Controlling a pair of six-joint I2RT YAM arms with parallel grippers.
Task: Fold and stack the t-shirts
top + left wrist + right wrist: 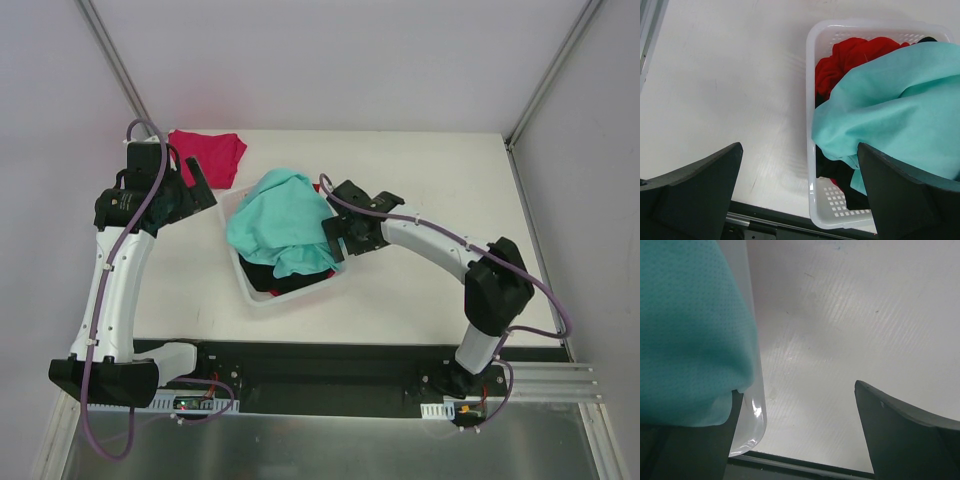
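A teal t-shirt [280,222] lies heaped on top of a white plastic basket [262,298] in the middle of the table. A magenta-pink t-shirt [207,156] lies folded at the back left. My left gripper [205,187] hovers open just left of the basket's back corner. In the left wrist view it [800,195] frames the basket rim [811,100], the teal shirt [890,110], a red garment [850,60] and a black one [840,175]. My right gripper [336,240] is open at the basket's right side, its left finger under the teal cloth [685,330].
In the right wrist view the basket's translucent wall [752,405] stands just inside the left finger, with bare white table between it and the right finger [905,435]. The table's black front rail [330,365] runs along the near edge. Grey walls enclose the sides.
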